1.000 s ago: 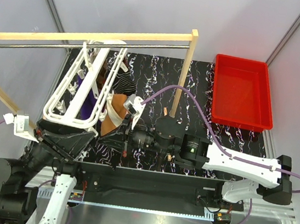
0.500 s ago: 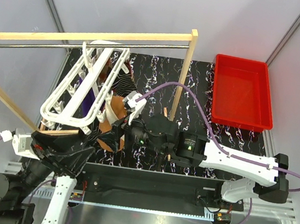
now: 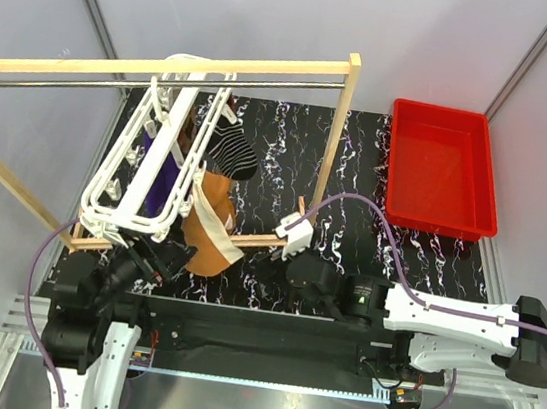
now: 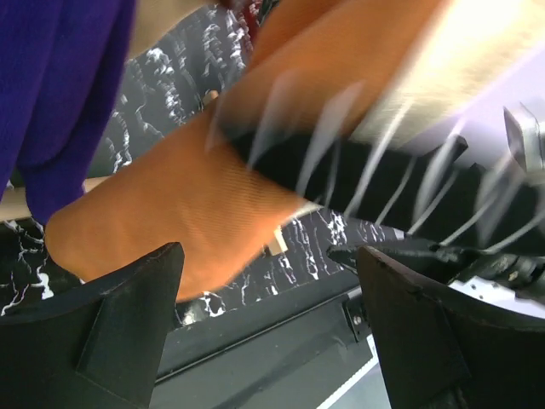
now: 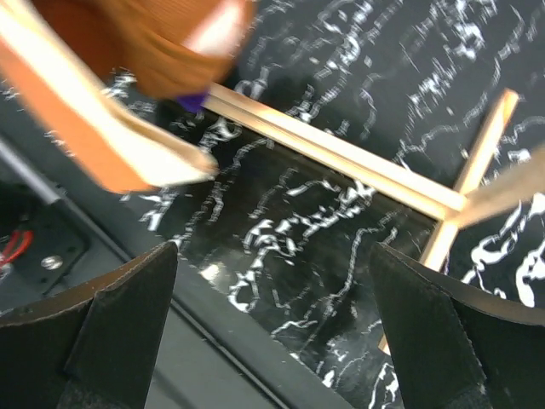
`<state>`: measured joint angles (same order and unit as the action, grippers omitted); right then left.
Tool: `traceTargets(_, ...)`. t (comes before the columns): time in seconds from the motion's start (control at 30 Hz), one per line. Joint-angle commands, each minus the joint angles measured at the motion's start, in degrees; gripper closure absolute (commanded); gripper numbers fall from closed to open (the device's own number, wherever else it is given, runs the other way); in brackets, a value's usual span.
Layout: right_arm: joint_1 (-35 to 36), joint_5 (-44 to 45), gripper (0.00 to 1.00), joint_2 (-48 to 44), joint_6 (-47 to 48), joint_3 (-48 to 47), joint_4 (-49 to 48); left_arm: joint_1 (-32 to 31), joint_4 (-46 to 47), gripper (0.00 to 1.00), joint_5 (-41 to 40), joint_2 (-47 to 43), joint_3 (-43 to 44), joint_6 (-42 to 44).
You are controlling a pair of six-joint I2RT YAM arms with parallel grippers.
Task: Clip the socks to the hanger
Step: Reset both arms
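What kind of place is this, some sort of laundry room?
Probably a robotics lab test booth, not a laundry room: a robot's left arm and right arm are bolted to a black marbled table, plain white panels wall it in, and the socks, white hanger and red bin look like staged props.

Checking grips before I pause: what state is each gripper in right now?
Left gripper: open, holding nothing.
Right gripper: open, holding nothing.

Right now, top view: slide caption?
Orange-brown sock, black striped sock and purple sock hang on the white plastic lattice hanger; left gripper, right gripper open.
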<state>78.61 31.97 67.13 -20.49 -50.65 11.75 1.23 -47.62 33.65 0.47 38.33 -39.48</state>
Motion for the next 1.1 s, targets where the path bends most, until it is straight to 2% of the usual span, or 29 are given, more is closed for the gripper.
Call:
traceTargets(0.0, -2.05, 3.11, 0.0, -3.85, -3.59, 4.92, -6.64, 0.43, 11.03, 0.13, -0.95, -9.52, -2.98, -2.87)
traceTargets(0.13, -7.05, 0.3, 0.0, -5.78, -5.52, 9.69, -9.98, 0.35, 19.92, 0.14, -0.33, -9.44, -11.58, -5.25)
traceTargets(0.27, -8.55, -0.06, 0.0, -6.14, -4.82, 12.68, -14.64, 0.35, 28.43, 0.14, -0.16, -9.52, -17.75, -6.66)
traceTargets(0.43, -10.23, -4.27, 0.0, -8.32, -4.56, 18.12, -21.49, 0.35, 38.81, 0.13, 0.45, -9.52, -23.38, -13.68)
traceTargets(0.53, -11.11, -4.28, 0.0, -11.13, -5.09, 24.44, -29.83, 0.35, 47.07, 0.13, 0.45, -9.52, -26.72, -17.02)
traceTargets(0.57, -11.2, -4.02, 0.0, -11.93, -4.82, 26.55, -36.47, 0.35, 50.74, 0.14, 0.19, -9.52, -27.51, -17.38)
traceTargets(0.63, -11.55, -3.93, 0.0, -14.21, -3.95, 32.97, -43.18, 0.35, 55.5, 0.14, -0.07, -9.52, -31.55, -20.01)
traceTargets(0.67, -11.63, -3.93, 0.0, -14.83, -3.42, 35.08, -50.7, 0.35, 60.57, 0.13, -0.42, -9.52, -33.56, -21.32)
traceTargets(0.73, -11.55, -3.67, 0.0, -15.89, -1.84, 41.23, -59.16, 0.35, 66.57, 0.12, -0.86, -9.52, -39.69, -26.59)
traceTargets(0.77, -11.55, -3.32, 0.0, -15.81, -0.01, 43.34, -68.61, 0.26, 73.39, 0.11, -0.95, -9.52, -41.56, -28.35)
traceTargets(0.87, -11.72, 1.68, 0.0, -13.0, 2.81, 50.29, -84.1, 0.26, 80.72, 0.07, -1.4, -9.44, -46.93, -32.75)
traceTargets(0.93, -11.72, 4.41, 0.0, -9.68, 5.27, 53.37, -90.12, 0.17, 81.45, 0.07, -0.69, -9.61, -48.34, -32.94)
traceTargets(1.07, -11.81, 5.39, 0.0, -7.98, 3.62, 53.29, -90.41, -2.72, 77.17, 0.06, -0.25, -9.44, -48.17, -29.96)
